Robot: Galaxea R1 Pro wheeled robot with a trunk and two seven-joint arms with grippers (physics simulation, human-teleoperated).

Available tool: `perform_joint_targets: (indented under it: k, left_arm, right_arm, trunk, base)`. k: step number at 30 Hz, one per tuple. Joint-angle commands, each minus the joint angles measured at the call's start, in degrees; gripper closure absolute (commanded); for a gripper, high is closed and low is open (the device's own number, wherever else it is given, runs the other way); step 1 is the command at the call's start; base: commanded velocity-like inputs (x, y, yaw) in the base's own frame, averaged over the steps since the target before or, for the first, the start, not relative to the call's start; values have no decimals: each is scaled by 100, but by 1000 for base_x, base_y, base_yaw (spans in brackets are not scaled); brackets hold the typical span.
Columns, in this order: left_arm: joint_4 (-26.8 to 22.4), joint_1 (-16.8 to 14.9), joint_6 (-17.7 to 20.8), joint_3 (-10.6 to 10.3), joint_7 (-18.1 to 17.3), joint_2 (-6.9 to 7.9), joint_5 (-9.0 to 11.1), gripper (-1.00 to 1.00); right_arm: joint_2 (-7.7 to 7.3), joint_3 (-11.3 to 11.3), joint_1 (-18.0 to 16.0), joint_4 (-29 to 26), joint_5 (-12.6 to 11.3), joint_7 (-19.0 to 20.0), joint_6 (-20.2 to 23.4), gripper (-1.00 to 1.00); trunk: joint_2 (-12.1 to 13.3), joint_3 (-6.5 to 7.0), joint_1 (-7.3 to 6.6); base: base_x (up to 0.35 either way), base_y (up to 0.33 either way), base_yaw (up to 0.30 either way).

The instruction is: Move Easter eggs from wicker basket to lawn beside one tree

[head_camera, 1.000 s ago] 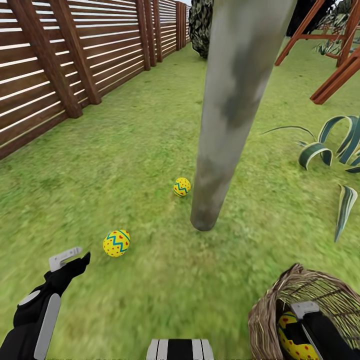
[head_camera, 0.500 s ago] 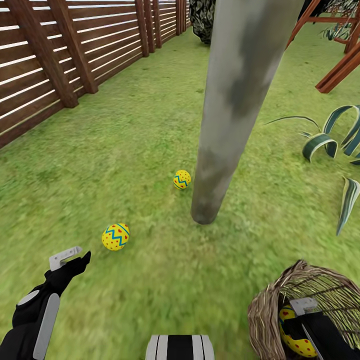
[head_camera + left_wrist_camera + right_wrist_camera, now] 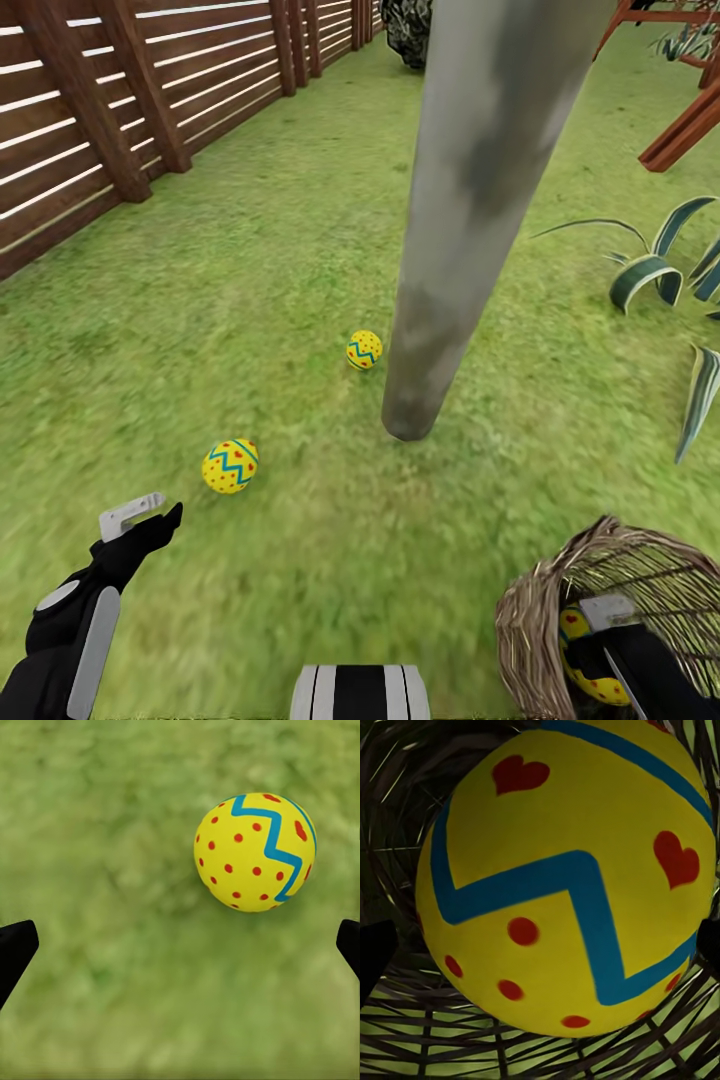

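**Two eggs down, third in the basket**

With two eggs on the lawn point(image 3: 250, 300), one point(image 3: 364, 350) just beside the tree point(image 3: 455, 230) and one point(image 3: 230, 466) nearer me, I judge the drop spot fixed there. Head view: left gripper point(image 3: 140, 520) hangs low near the closer egg; right arm reaches into the wicker basket point(image 3: 540, 620) for the third egg point(image 3: 580, 640).

Left wrist: fingers spread wide, nothing between them, egg point(image 3: 255, 851) lying on grass ahead.

Right wrist: jaws spread, egg point(image 3: 566, 877) between the tips; contact unclear.
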Motion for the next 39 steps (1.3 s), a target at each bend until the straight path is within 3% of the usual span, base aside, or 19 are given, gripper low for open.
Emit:
perform_joint_targets:
  k: [1, 6, 11, 21, 27, 39]
  left_arm:
    - [-7, -2, 33, 3, 14, 0, 57, -100]
    - [-7, -2, 33, -3, 14, 0, 57, -100]
    - [-2, -2, 35, -6, 14, -8, 57, -100]
    - [18, -2, 40, -14, 14, -9, 57, -100]
    - [13, -2, 39, -3, 14, -4, 57, -100]
    - [32, -2, 40, -21, 14, -9, 57, -100]
  right_arm:
    - [1, -10, -1, -10, 61, 54, 24, -100]
    - [-3, -89, -1, -55, 13, 54, 24, -100]
    - [0, -245, -1, -153, -100, 49, 30, -100]
    - [0, -258, -1, -162, -116, 45, 32, -100]
    - [0, -258, -1, -162, -116, 45, 32, -100]
    - [-8, -258, -1, -171, -121, 45, 32, -100]
  trunk:
    - [-3, -27, 1]
    - [-10, -138, 14]
    - [-10, -138, 14]
    - [-10, -138, 14]
    - [-18, -271, 30]
    - [-18, -271, 30]
  base:
    - [0, 0, 0]
    - [0, 0, 0]
    - [0, 0, 0]
    - [0, 0, 0]
    - [0, 0, 0]
    - [0, 0, 0]
